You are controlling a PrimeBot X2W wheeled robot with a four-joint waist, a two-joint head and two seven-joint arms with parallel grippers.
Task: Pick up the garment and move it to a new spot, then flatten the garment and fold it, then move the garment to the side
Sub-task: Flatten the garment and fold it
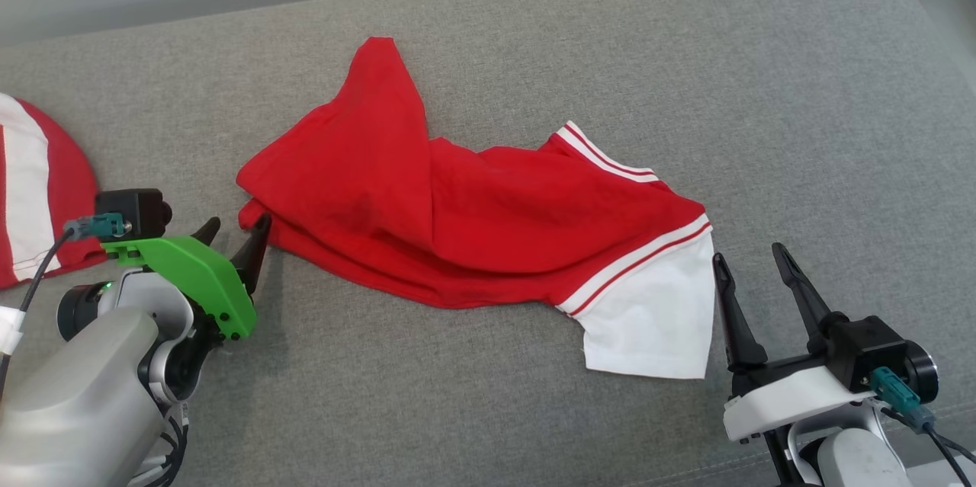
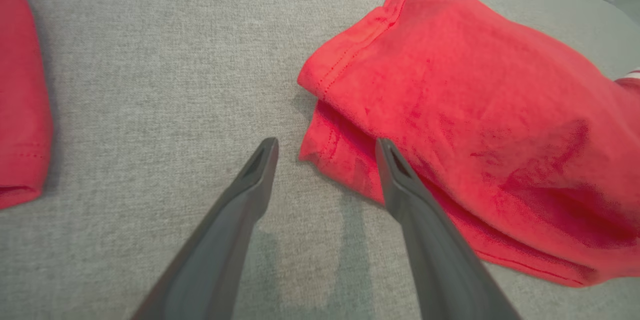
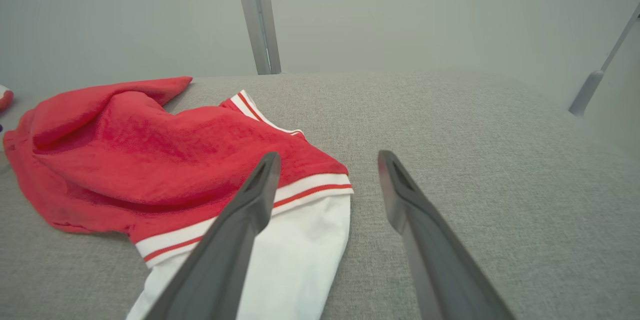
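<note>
Head view: the garment (image 1: 473,220), a red shirt with white striped sleeves, lies crumpled near the middle of the grey cushion (image 1: 686,52), well clear of its far edge; its long axis runs left to right, red hem end toward the left, white sleeve (image 1: 648,327) toward the right; the left gripper (image 1: 238,222) stands just beside the hem end, jaws released, nothing held; the right gripper (image 1: 747,253) stands just beside the sleeve's outer edge, jaws likewise spread and empty; a second red-and-white garment (image 1: 38,182) lies at the cushion's left edge, apart from the first. Left wrist view: the folded hem corner (image 2: 320,149) sits between the parted fingers, one finger (image 2: 400,185) overlapping the cloth; whether it touches cannot be told. Right wrist view: the sleeve lies under and to the left of the near finger (image 3: 250,200), while the other finger is over bare cushion. Judgement: each arm is nearer one end, so a two-handed lift suits the lie; the right arm needs a small shift toward the sleeve.
</note>
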